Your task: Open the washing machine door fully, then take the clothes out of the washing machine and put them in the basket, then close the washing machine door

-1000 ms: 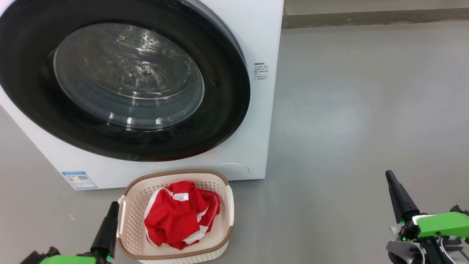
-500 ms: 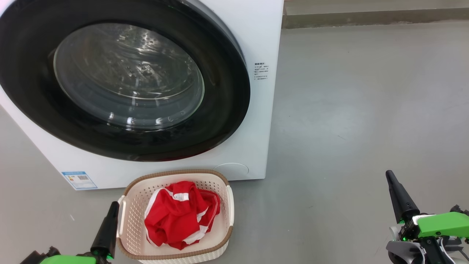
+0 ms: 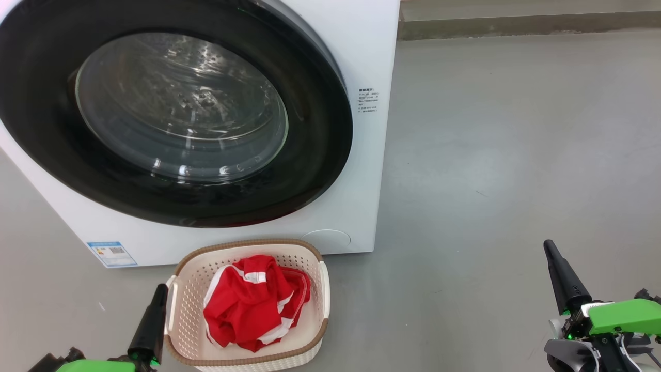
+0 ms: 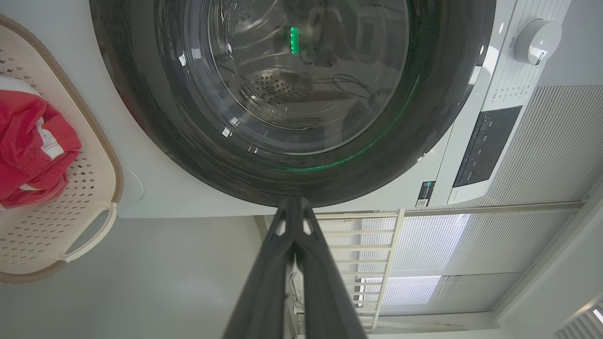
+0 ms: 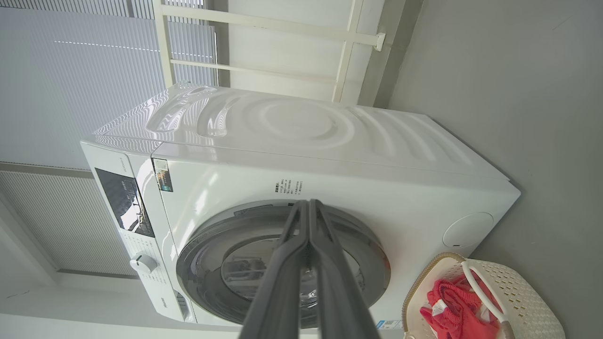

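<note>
The white washing machine (image 3: 356,170) fills the upper left of the head view, and its black-rimmed glass door (image 3: 175,108) lies flat against the front. Below it, the cream basket (image 3: 196,289) stands on the floor with the red and white clothes (image 3: 253,305) heaped inside. My left gripper (image 3: 159,290) is shut and empty, just left of the basket's rim. Far to the right my right gripper (image 3: 548,247) is shut and empty over bare floor. The left wrist view looks at the door (image 4: 292,155) past closed fingers (image 4: 293,207). The right wrist view takes in the machine (image 5: 330,155), the basket (image 5: 518,292) and the clothes (image 5: 447,310).
Grey floor (image 3: 506,155) spreads to the right of the machine. A low ledge (image 3: 526,23) runs along the back. A white railing (image 5: 264,28) and pale blinds stand behind the machine.
</note>
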Robot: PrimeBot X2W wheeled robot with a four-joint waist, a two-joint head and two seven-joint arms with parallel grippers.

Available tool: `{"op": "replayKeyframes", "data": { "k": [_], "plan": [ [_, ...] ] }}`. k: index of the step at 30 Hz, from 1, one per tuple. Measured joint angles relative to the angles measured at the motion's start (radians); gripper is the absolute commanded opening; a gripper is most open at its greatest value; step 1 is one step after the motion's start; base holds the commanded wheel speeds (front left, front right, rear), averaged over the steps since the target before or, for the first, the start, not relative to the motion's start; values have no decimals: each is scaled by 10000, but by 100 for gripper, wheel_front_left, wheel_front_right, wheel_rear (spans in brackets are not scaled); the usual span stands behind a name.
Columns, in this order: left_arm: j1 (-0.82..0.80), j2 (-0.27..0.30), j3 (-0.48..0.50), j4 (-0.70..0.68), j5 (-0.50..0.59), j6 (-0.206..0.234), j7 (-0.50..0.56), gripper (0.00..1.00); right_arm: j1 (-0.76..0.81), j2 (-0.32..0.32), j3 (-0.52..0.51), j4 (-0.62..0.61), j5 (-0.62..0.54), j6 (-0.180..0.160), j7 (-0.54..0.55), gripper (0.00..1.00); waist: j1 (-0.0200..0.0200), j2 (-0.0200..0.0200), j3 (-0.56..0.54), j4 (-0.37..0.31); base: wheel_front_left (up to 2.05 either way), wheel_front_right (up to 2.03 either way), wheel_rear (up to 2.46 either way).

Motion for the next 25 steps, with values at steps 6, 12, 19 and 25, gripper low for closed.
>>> {"op": "replayKeyframes", "data": {
  "k": [6,12,19,25],
  "plan": [
    [0,0,-2,0,0,0,0,0,0,0,0,0,0,0,0,0,0,0,0,0,0,0,0],
    [0,0,-2,0,0,0,0,0,0,2,-8,0,0,0,2,0,0,0,0,0,0,0,0],
    [0,0,-2,0,0,0,0,0,0,4,-12,0,0,0,2,0,0,-1,0,0,0,0,0],
    [0,0,-2,0,0,0,0,0,0,4,-15,0,0,0,2,0,0,-1,0,0,0,0,0]
  ]
}}
